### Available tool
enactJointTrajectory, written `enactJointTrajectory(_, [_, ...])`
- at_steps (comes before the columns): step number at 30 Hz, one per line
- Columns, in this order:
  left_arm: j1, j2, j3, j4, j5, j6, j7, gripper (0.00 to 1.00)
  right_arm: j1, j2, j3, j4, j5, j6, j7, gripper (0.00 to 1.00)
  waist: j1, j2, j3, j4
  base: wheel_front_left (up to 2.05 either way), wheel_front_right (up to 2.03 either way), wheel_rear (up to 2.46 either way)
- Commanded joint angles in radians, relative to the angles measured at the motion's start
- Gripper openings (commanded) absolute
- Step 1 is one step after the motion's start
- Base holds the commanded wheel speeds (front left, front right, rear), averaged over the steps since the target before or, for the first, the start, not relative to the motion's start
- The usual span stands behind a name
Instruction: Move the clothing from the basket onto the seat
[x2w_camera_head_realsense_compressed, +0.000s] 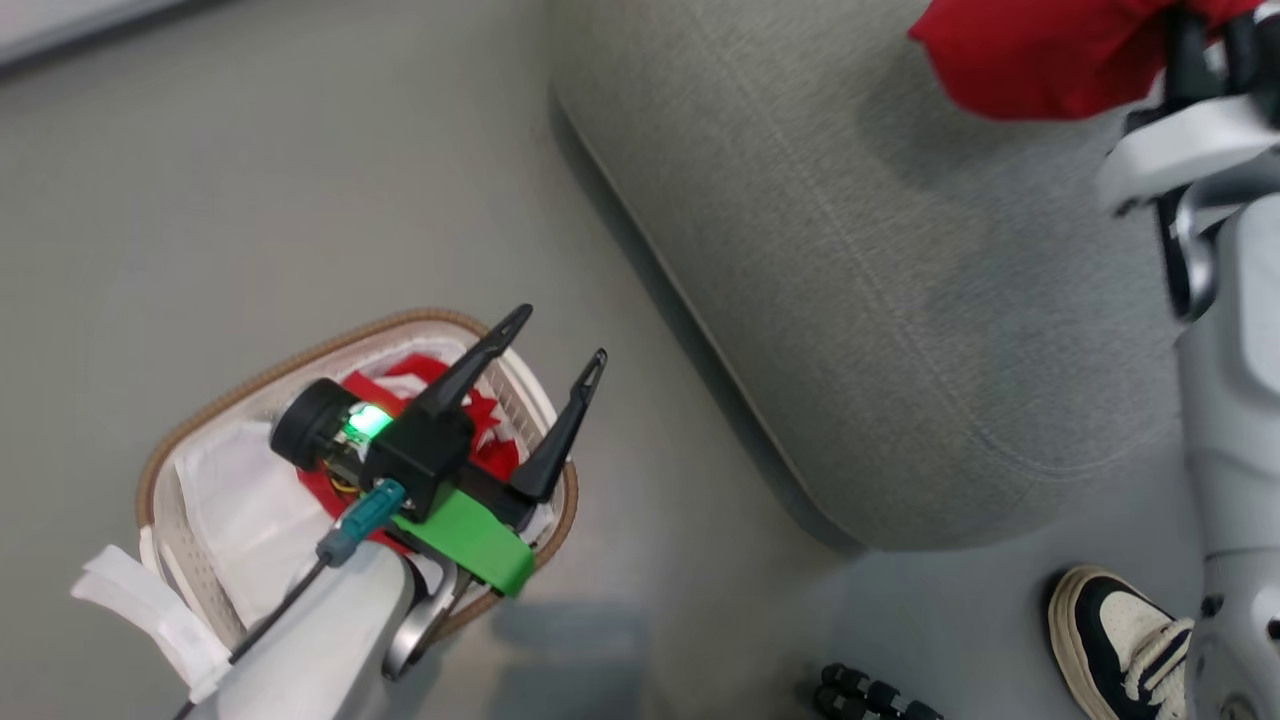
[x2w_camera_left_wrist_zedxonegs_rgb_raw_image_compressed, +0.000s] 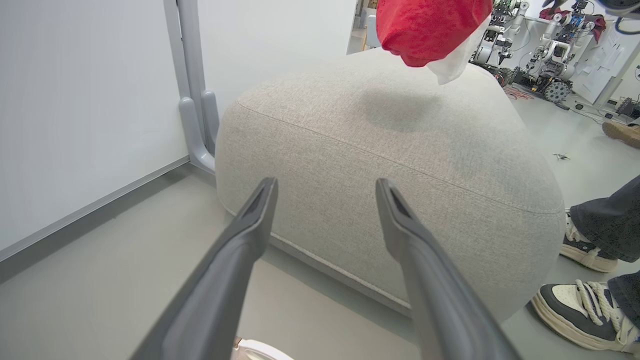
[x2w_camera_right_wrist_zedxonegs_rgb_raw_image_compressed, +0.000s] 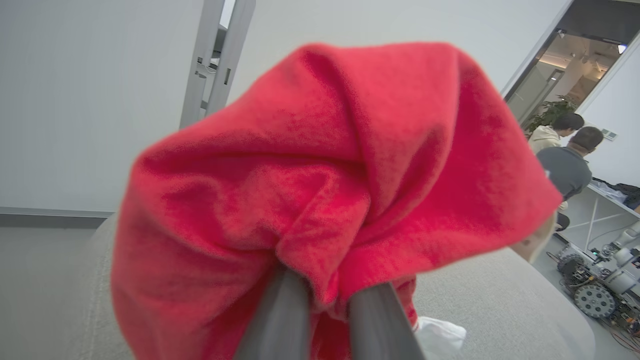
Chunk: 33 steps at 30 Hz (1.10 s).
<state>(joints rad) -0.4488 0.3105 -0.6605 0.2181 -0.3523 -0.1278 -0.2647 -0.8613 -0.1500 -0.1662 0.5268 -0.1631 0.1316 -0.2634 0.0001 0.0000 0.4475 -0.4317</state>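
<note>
We find no legible txt, brand, no. or sign in any view. The clothing (x2w_camera_right_wrist_zedxonegs_rgb_raw_image_compressed: 320, 175) shows no readable label, and the sneaker (x2w_camera_head_realsense_compressed: 1115, 635) has no logo we can make out. Bkgd gear in the left wrist view is too small to read.
</note>
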Motion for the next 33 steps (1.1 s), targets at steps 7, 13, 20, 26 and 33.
enactJointTrajectory(7, [-0.058, 0.057, 0.006, -0.04, -0.014, -0.005, 0.001, 1.0, -0.126, -0.02, -0.217, 0.09, -0.122, -0.002, -0.002, 0.0, -0.0001, 0.0, 0.243, 0.138, 0.0, 0.0, 0.0])
enactJointTrajectory(13, [-0.073, 0.066, 0.018, -0.054, -0.022, -0.005, 0.0, 1.0, -0.135, 0.006, -0.407, 0.141, -0.172, -0.002, -0.002, 0.0, -0.0001, 0.0, 0.278, 0.168, 0.0, 0.0, 0.0])
enactJointTrajectory(20, [-0.06, 0.077, 0.043, -0.038, -0.026, -0.005, 0.001, 1.0, -0.079, 0.06, -0.495, 0.149, -0.188, -0.002, -0.002, 1.0, -0.0001, 0.0, 0.278, 0.173, 0.0, 0.0, 0.0])
enactJointTrajectory(26, [-0.033, 0.055, 0.066, -0.005, -0.024, -0.005, 0.0, 1.0, 0.043, 0.089, -0.53, 0.114, -0.177, -0.002, -0.002, 1.0, -0.0001, 0.0, 0.213, 0.171, 0.0, 0.0, 0.0])
enactJointTrajectory(33, [0.019, 0.005, 0.11, 0.049, -0.016, -0.005, 0.001, 1.0, 0.224, 0.097, -0.5, 0.058, -0.124, -0.002, -0.002, 1.0, -0.0001, 0.0, 0.093, 0.174, 0.0, 0.0, 0.0])
